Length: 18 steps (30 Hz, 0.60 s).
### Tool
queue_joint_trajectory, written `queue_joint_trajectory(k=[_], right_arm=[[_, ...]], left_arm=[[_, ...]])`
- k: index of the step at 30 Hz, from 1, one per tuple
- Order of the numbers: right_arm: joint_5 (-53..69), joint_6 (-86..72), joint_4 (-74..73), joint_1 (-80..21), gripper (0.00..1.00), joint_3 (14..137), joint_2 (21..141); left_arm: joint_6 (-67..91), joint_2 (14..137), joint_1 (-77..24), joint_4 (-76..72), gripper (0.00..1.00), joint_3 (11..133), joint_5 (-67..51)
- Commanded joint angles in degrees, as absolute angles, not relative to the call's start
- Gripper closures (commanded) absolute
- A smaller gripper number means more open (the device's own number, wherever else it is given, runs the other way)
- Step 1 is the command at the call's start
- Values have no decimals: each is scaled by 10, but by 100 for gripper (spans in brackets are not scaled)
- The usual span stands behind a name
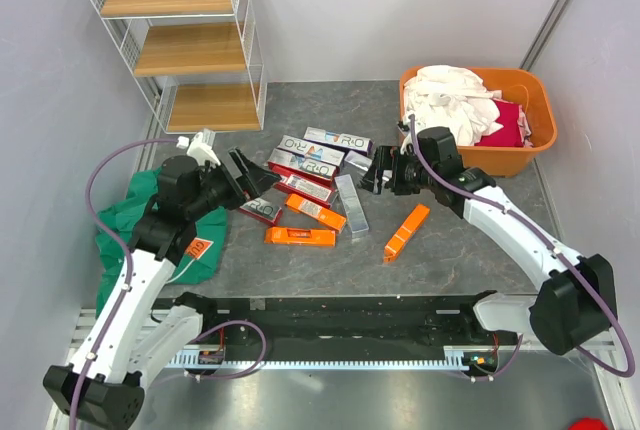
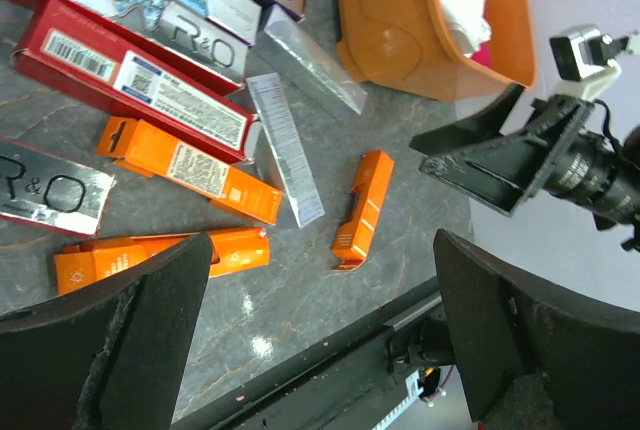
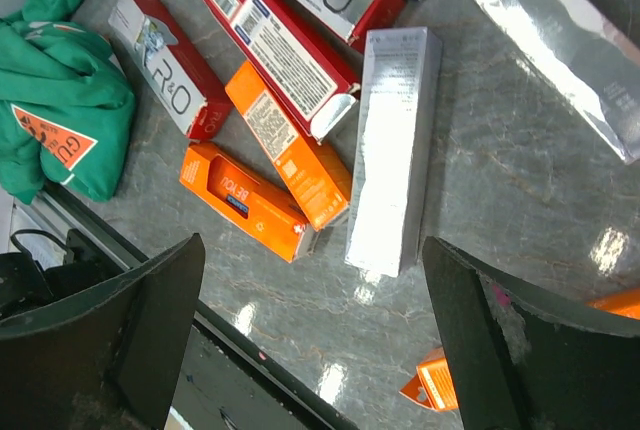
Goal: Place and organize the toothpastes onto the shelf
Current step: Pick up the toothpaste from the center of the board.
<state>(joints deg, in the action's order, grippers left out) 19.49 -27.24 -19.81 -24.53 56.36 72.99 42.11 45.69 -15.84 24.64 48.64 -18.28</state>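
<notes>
- My left gripper (image 1: 255, 172) and right gripper (image 1: 376, 176) both hover with jaws wide apart and nothing between them, one on each side of the pile.
- The toothpastes (image 1: 312, 188) all lie on the table, most of them touching and crossing at odd angles. If I close on one, I could pinch or shove its neighbour.
- Under my right jaws the silver-grey carton (image 3: 392, 150) rests against an orange carton (image 3: 290, 155), which may get dragged along.
- These look like thin card, so a hard squeeze could crush one, and a grip near one end could let it twist.
- Both my arms face the same pile and could clash.
- The shelf (image 1: 190, 48) stands bare and well apart in the far left corner. Its wire sides could snag a long carton.
</notes>
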Motion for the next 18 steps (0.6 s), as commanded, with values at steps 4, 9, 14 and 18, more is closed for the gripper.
queue_joint_trajectory(k=[4,9,14,18], right_arm=[[179,-255,-200,-260,2,544,724],[142,-244,-217,-284,2,554,769],[81,-243,-223,-321,2,576,828],[41,-241,-224,-336,2,609,874]], left_arm=[[408,497,-157,257,0,490,-138],[425,536,-157,281,0,491,-127],[447,570,-156,293,0,492,-139],[396,602,-156,291,0,497,-181]])
